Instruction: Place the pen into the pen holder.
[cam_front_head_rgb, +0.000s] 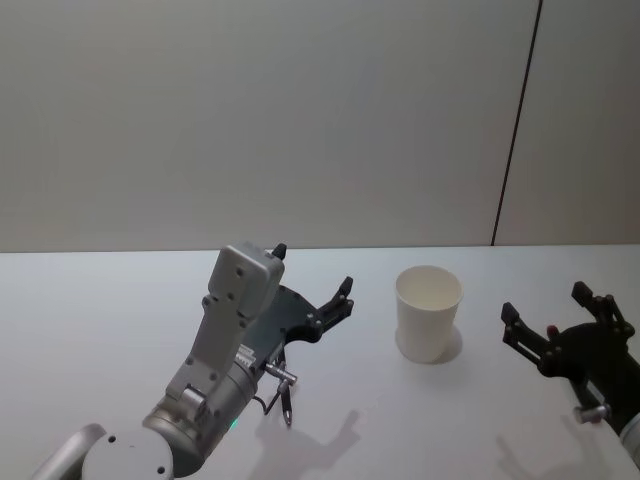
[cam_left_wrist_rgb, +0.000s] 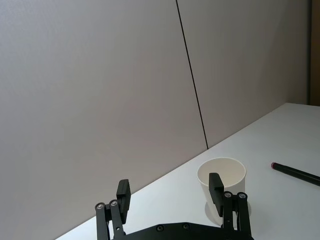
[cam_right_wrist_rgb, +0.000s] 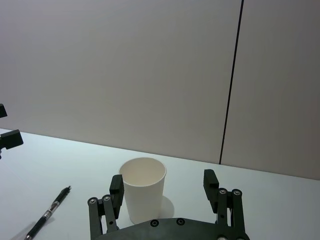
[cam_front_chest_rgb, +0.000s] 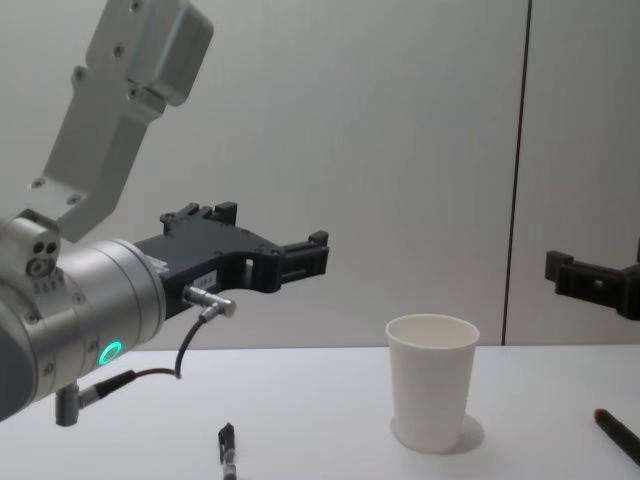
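A white surface (cam_front_head_rgb: 100, 320) ran back to a plain grey wall (cam_front_head_rgb: 300, 120) with one dark vertical seam. The pen holder (cam_front_head_rgb: 428, 312), a white paper cup, stood upright and empty near the middle. A black pen (cam_right_wrist_rgb: 48, 214) lay on the surface to its left, beneath the left arm. A red-tipped pen (cam_left_wrist_rgb: 296, 173) lay to the cup's right. The left gripper (cam_front_head_rgb: 313, 268) hovered above the surface left of the cup, fingers spread and empty. The right gripper (cam_front_head_rgb: 545, 302) hung to the cup's right, fingers likewise apart, holding nothing.
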